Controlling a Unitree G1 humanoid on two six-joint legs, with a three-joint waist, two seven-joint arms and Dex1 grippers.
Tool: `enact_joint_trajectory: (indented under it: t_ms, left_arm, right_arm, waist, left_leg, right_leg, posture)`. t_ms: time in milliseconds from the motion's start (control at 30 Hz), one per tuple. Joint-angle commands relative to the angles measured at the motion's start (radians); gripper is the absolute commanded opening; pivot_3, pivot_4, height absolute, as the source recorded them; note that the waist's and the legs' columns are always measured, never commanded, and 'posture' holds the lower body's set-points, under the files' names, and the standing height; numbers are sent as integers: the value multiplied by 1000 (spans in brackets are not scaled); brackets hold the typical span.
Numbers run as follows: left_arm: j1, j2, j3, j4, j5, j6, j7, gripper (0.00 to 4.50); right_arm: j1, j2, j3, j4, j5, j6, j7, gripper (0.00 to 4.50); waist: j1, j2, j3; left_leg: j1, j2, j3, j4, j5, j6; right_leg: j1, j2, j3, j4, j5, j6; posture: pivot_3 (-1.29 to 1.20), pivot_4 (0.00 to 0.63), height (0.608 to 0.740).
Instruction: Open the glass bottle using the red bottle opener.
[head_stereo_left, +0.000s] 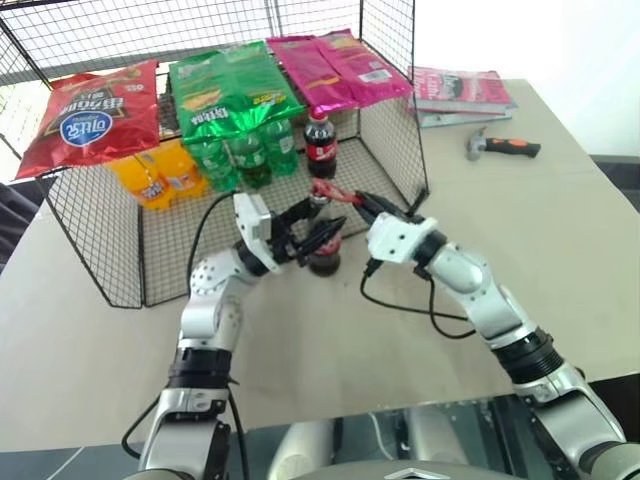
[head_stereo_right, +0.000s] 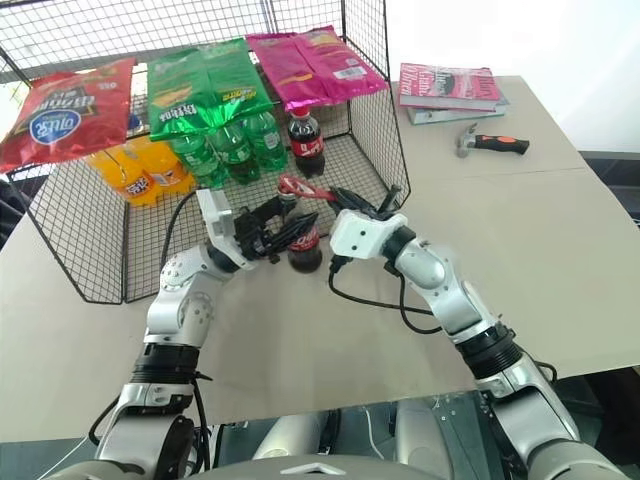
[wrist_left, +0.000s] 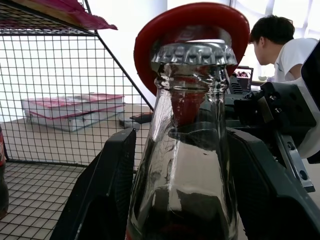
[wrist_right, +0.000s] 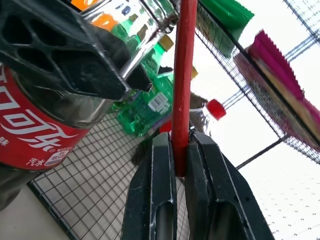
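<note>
The glass bottle (head_stereo_left: 326, 255) stands upright on the table in front of the wire basket, with dark liquid and a red label (wrist_right: 30, 135). My left gripper (head_stereo_left: 318, 238) is shut on it, one black finger (wrist_left: 107, 185) on each side of the clear neck (wrist_left: 192, 150). The silver crown cap (wrist_left: 194, 52) sits on the bottle. The red bottle opener (head_stereo_left: 331, 193) has its ring head (wrist_left: 190, 20) over and behind the cap. My right gripper (wrist_right: 180, 145) is shut on the opener's thin handle (wrist_right: 182, 75), coming in from the right (head_stereo_left: 368, 206).
A black wire basket (head_stereo_left: 400, 150) behind the bottle holds snack bags, green and orange drink bottles and a stubby cola bottle with a red cap (head_stereo_left: 321, 145). A hammer (head_stereo_left: 503, 147) and books (head_stereo_left: 460, 92) lie at the back right. A person (wrist_left: 285, 45) sits beyond the table.
</note>
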Motion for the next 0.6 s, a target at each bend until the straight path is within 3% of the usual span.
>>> enact_joint_trajectory:
  t_ms: [33, 333, 600]
  left_arm:
    - [1, -4, -6, -45, -1, -4, 4, 2146]
    - [3, 3, -6, -48, 2, 3, 5, 2146]
    - [0, 5, -8, -36, 6, 4, 2, 2146]
  right_arm:
    - [-7, 15, 44, 55, -62, -102, -34, 0]
    - [-85, 18, 61, 221, -271, -263, -259, 0]
    - [-169, -77, 56, 285, -375, -372, -338, 0]
  waist:
    - [0, 0, 0]
    - [-1, 0, 0]
    - [-1, 0, 0]
  left_leg:
    - [0, 0, 0, 0, 0, 0]
    - [2, 0, 0, 0, 1, -1]
    - [3, 0, 0, 0, 1, -2]
  right_leg:
    - [0, 0, 0, 0, 0, 0]
    - [1, 1, 1, 1, 0, 0]
    - [2, 1, 1, 1, 1, -1]
  posture:
    - [0, 150, 740]
    - [0, 150, 740]
    - [0, 150, 740]
